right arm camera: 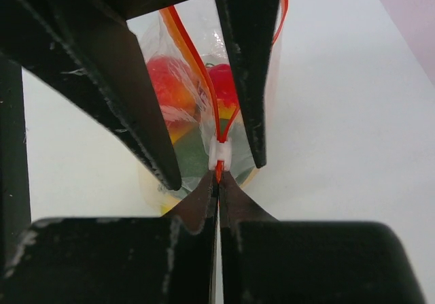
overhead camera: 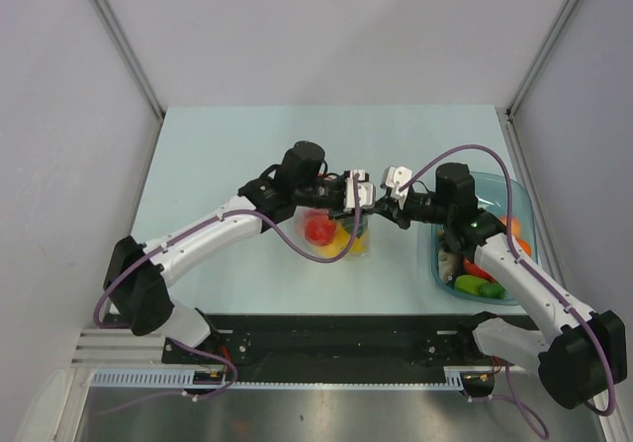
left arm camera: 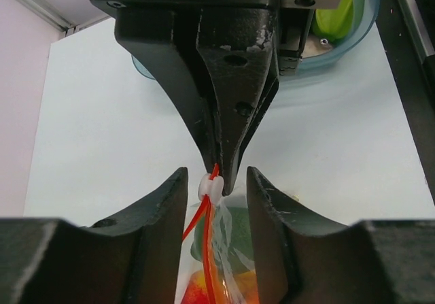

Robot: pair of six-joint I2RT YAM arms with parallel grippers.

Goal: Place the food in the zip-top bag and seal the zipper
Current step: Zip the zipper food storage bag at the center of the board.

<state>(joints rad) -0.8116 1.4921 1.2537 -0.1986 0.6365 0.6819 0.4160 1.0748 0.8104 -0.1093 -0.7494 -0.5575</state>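
Observation:
The clear zip-top bag stands on the table with food inside: a red tomato, a yellow piece and a green piece. Its red-orange zipper carries a white slider near the end. My right gripper is shut on the zipper's end just past the slider. My left gripper is open, its fingers straddling the zipper and slider without touching. Both grippers meet tip to tip above the bag, the left gripper facing the right gripper.
A teal translucent tub stands at the right under my right arm, with a green piece, an orange piece and other toy food inside. The tub also shows behind the right gripper in the left wrist view.

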